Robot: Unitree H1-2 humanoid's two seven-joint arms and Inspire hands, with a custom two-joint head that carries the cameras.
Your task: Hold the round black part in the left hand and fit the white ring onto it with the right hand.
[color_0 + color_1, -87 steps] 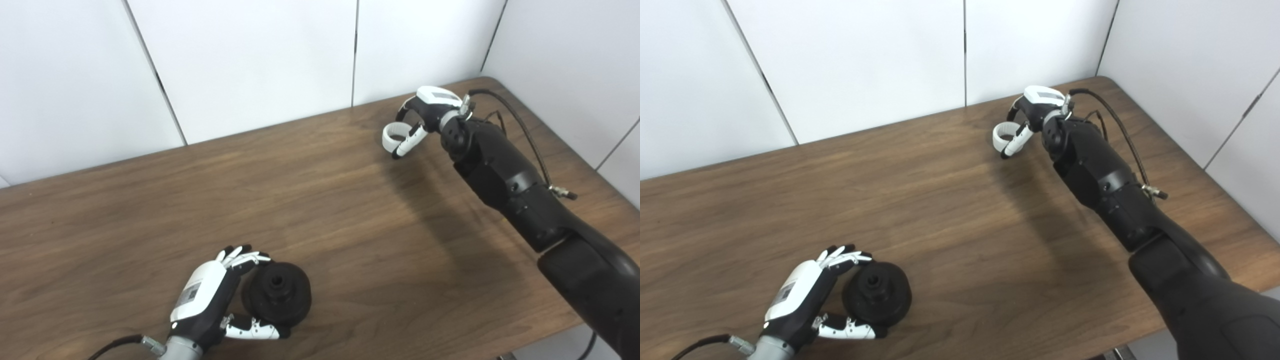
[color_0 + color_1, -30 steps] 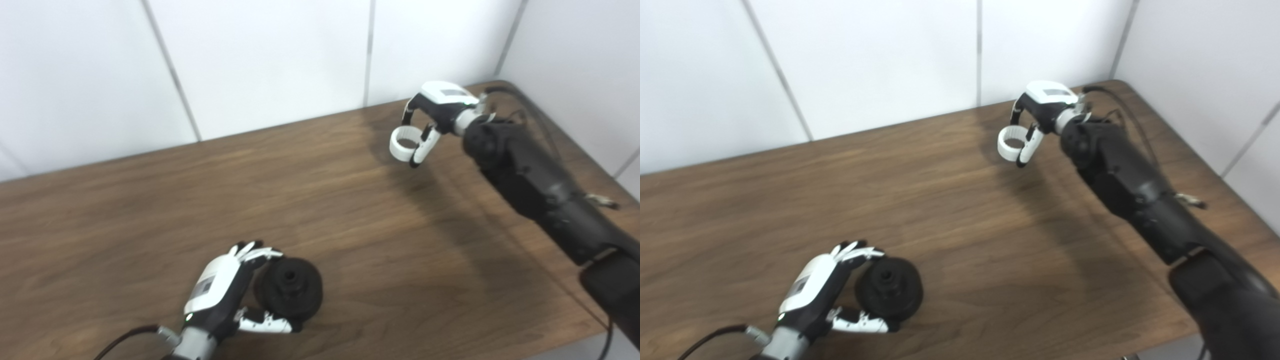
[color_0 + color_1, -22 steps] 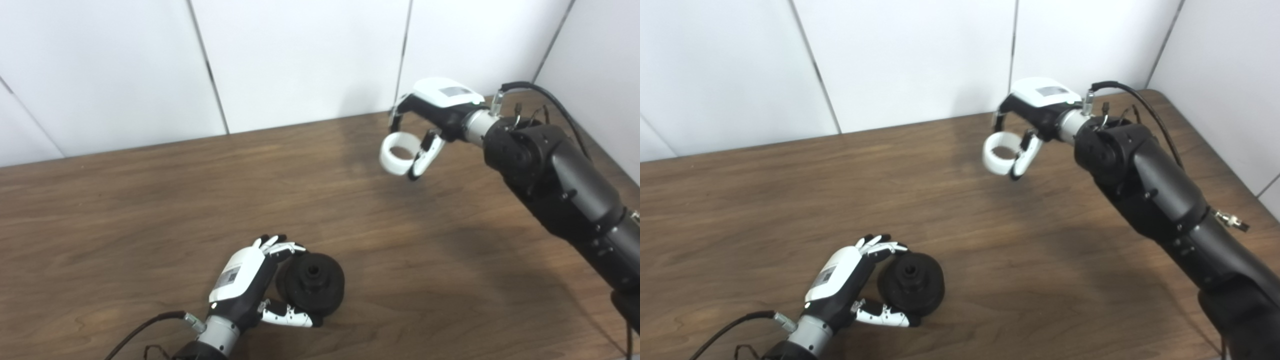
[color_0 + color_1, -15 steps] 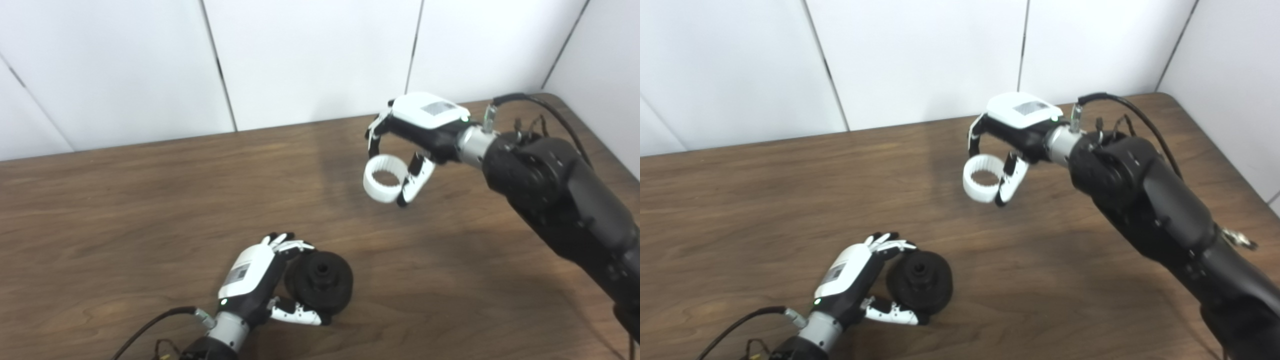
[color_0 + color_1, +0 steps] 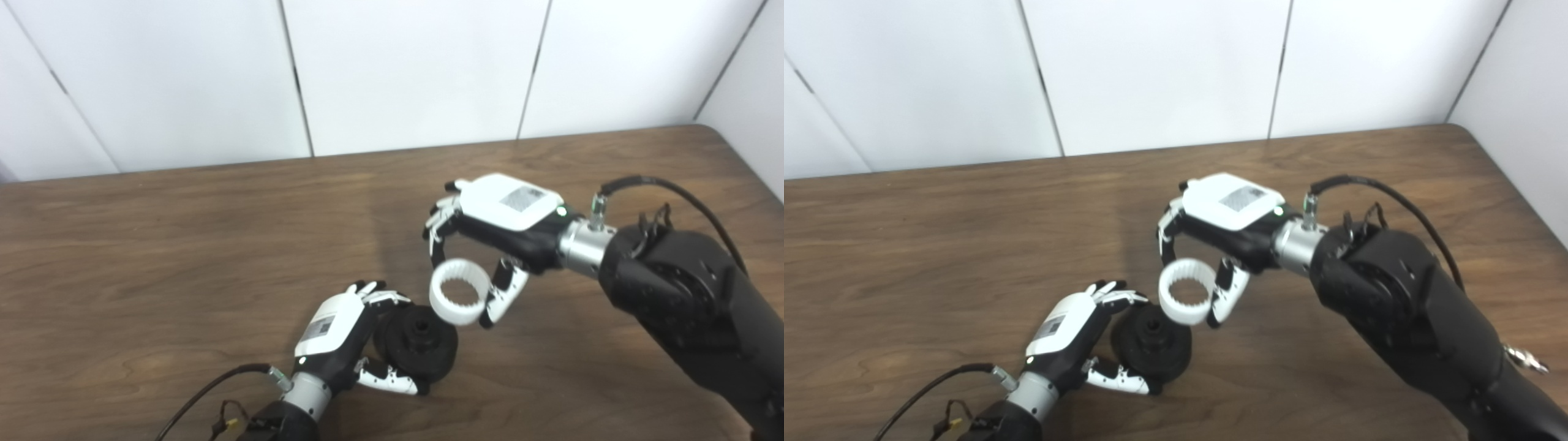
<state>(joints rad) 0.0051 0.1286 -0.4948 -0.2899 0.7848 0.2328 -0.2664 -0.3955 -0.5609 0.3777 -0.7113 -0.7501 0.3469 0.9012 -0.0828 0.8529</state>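
The round black part (image 5: 418,344) rests on the wooden table (image 5: 184,245) near the front. My left hand (image 5: 343,343) cups it from its left side, fingers over its top edge and thumb under its front. My right hand (image 5: 490,239) is shut on the white ring (image 5: 460,299), which has ribs on its inner wall. The ring hangs in the air just above and to the right of the black part, its lower left edge over the part's rim. The same scene shows in the right eye view, with the ring (image 5: 1185,299) over the part (image 5: 1150,343).
White wall panels (image 5: 398,67) stand behind the table's far edge. A black cable (image 5: 667,187) loops from my right wrist. A cable (image 5: 196,398) trails from my left wrist at the front edge.
My right hand has carried the white ring up and left from the far right corner to just above the black part. The camera has shifted too. My left hand keeps its hold.
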